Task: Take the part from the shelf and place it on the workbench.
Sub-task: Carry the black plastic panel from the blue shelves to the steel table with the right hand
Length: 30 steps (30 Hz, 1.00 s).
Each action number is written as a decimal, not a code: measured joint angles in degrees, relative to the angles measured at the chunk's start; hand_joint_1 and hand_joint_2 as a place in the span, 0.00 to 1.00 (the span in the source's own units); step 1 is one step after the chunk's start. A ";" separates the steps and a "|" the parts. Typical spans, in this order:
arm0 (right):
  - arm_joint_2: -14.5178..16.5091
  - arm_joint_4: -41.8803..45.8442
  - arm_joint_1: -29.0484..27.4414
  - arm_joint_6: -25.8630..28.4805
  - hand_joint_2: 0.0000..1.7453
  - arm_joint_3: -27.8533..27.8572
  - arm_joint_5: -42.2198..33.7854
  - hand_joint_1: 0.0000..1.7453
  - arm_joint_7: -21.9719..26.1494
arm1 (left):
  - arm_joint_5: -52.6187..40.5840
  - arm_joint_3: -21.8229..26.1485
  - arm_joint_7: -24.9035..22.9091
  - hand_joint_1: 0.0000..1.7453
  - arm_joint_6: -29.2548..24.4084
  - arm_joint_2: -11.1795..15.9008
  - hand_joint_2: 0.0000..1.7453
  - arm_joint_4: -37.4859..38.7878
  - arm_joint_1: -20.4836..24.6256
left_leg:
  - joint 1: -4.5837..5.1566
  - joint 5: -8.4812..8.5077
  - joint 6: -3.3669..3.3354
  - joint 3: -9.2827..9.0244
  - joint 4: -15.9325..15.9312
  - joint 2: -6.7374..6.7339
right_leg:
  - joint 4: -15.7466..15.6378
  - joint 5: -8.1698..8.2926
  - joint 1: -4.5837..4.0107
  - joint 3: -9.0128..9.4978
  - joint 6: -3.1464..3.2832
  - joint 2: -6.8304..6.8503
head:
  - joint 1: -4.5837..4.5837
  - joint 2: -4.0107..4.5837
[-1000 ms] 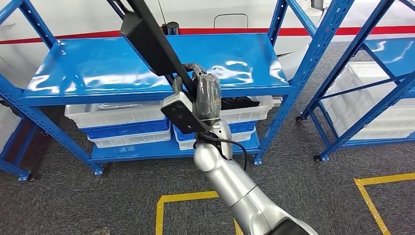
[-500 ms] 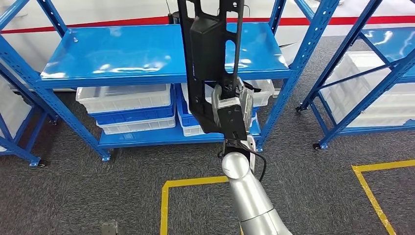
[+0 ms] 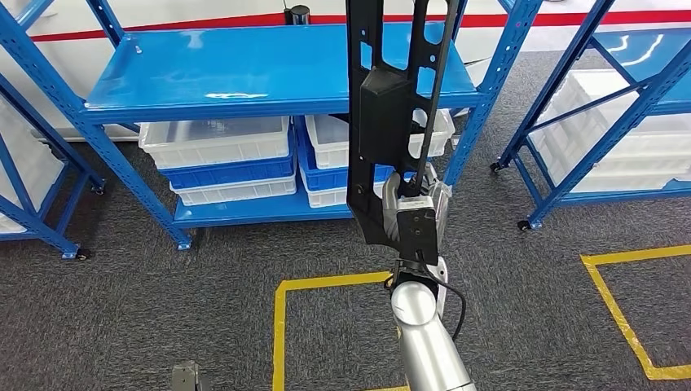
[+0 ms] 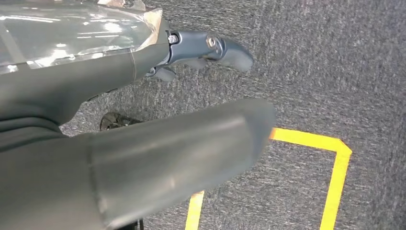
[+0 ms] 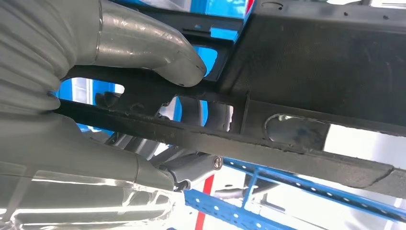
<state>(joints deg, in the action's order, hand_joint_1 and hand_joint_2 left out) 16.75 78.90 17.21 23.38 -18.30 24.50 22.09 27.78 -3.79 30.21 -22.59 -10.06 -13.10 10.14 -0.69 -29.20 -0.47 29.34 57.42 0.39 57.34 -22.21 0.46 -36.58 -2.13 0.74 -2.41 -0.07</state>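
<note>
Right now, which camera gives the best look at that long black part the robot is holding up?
The head view: it shows the black part upright in the right hand, in front of the blue shelf. The right wrist view shows a close-up of its bars. The left wrist view looks at carpet.

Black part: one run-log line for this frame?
stage: carry | black part: upright, clear of blue shelf | right robot hand: grips part's lower end | left robot hand: holds nothing, over carpet

Silver right arm (image 3: 424,342), black cable looped at wrist, grey ribbed cover, thick grey thumb (image 5: 158,45), darker screwed fingers (image 4: 210,48)
</note>
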 joint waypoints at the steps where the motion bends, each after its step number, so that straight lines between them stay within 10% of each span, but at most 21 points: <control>1: -0.11 0.42 -0.36 -0.02 1.00 0.22 -0.06 1.00 0.06 | -0.03 -0.04 0.05 0.00 0.01 -0.03 0.00 -0.02 0.02 | 0.00 0.51 -0.68 0.40 -0.07 -0.11 | 0.42 -0.47 0.09 -0.48 -0.18 -0.06 | 0.04 0.00; 6: -0.62 2.09 -2.01 -0.64 1.00 1.14 -0.22 1.00 0.25 | 0.00 -0.11 0.31 0.00 0.01 -0.03 0.00 -0.11 0.11 | -0.04 3.53 -2.55 3.88 -0.15 -0.54 | 15.44 -10.18 0.29 -5.13 0.23 -0.47 | 0.86 0.00; 8: -0.71 2.44 -2.50 -1.08 1.00 1.34 -0.32 1.00 0.33 | 0.18 -0.10 0.46 0.00 -0.01 0.03 0.00 -0.11 0.09 | -0.03 4.63 -2.41 5.30 -0.08 -0.64 | 17.23 -9.62 0.36 -3.74 -0.79 -0.48 | 0.90 0.00; 12: -0.54 3.32 -2.69 -1.81 1.00 1.61 -0.50 1.00 0.46 | 0.69 -0.05 1.04 0.00 -0.07 0.04 0.00 -0.15 0.03 | 0.13 6.61 -1.43 7.19 0.01 -0.54 | 1.91 -7.10 0.24 7.54 -0.92 -0.64 | 0.92 0.00; 15: -0.36 3.80 -2.70 -2.31 1.00 1.72 -0.37 1.00 0.57 | 1.10 0.21 1.44 0.00 -0.04 0.06 0.00 -0.16 -0.20 | 0.05 8.26 -0.28 7.81 -0.45 -0.52 | -1.88 -7.17 -0.09 9.05 0.08 -0.75 | 0.78 -0.01; 18: -0.11 3.89 -2.56 -2.71 1.00 1.83 -0.34 1.00 0.58 | 1.47 0.61 1.84 0.00 0.12 0.22 0.00 -0.16 -0.59 | -0.21 4.13 0.68 9.20 2.63 -0.27 | -2.08 -5.32 0.31 7.49 1.75 -0.39 | 0.51 0.00; 20: 0.07 3.90 -2.43 -2.88 1.00 1.85 -0.35 1.00 0.56 | 1.57 0.88 2.04 0.00 0.36 0.39 0.00 -0.16 -0.69 | -0.37 -1.72 1.17 11.02 9.62 -0.23 | -1.87 -4.05 0.14 6.01 2.59 -0.25 | 0.12 0.00; 22: 0.08 3.90 -2.34 -3.02 1.00 1.92 -0.38 1.00 0.46 | 1.72 1.23 2.19 0.00 0.57 0.51 0.00 -0.16 -0.71 | -0.43 -3.64 1.53 11.85 15.76 -0.23 | -1.49 -2.78 -0.05 4.05 2.71 -0.18 | 0.03 0.00; 25: 0.08 4.07 -2.11 -3.08 1.00 2.22 -0.38 1.00 -0.12 | 1.71 1.55 2.32 0.00 0.90 0.63 0.00 -0.23 -0.59 | -0.45 0.56 1.37 6.80 12.64 -0.23 | -0.42 -1.10 -0.10 0.95 2.33 -0.20 | -0.01 0.00; 28: 0.08 4.85 -1.89 -3.07 1.00 2.56 -0.30 1.00 -0.64 | 1.44 1.59 2.37 0.00 0.98 0.73 0.00 -0.60 -0.22 | -0.07 -0.78 0.46 -0.79 1.88 -0.15 | 0.27 0.35 -0.29 -0.70 1.39 -0.15 | 0.15 0.00; 30: 0.07 5.22 -1.70 -3.03 1.00 2.67 -0.21 1.00 -0.73 | 1.37 1.62 2.41 0.00 1.03 0.76 0.00 -0.73 -0.15 | 0.31 -1.09 -0.43 -1.31 -0.27 -0.16 | -0.07 1.61 -0.31 -0.96 0.58 -0.02 | 0.23 0.00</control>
<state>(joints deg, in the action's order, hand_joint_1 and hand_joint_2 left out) 16.82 84.12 15.51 20.35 -15.63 24.29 21.36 29.15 -2.17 32.62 -21.56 -9.30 -13.83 9.99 -0.39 -30.29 -0.90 28.02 57.15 0.23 57.27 -20.60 0.16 -37.54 -1.54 0.71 -2.17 -0.07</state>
